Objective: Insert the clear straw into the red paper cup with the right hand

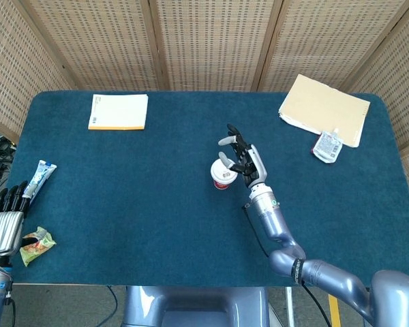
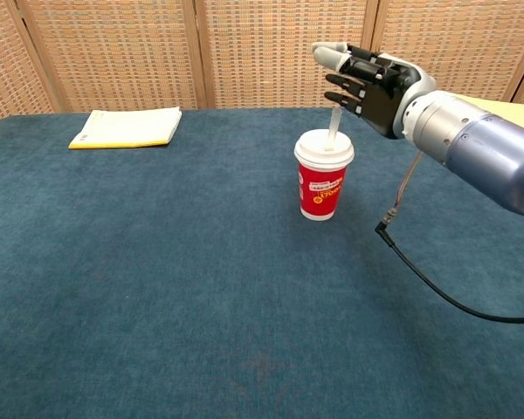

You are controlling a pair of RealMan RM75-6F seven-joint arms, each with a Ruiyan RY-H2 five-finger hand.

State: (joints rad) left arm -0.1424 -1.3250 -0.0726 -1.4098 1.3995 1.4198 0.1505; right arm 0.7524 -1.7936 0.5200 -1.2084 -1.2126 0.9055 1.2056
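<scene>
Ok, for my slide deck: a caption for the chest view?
Clear straw stands in the red paper cup, right hand open just above.
</scene>
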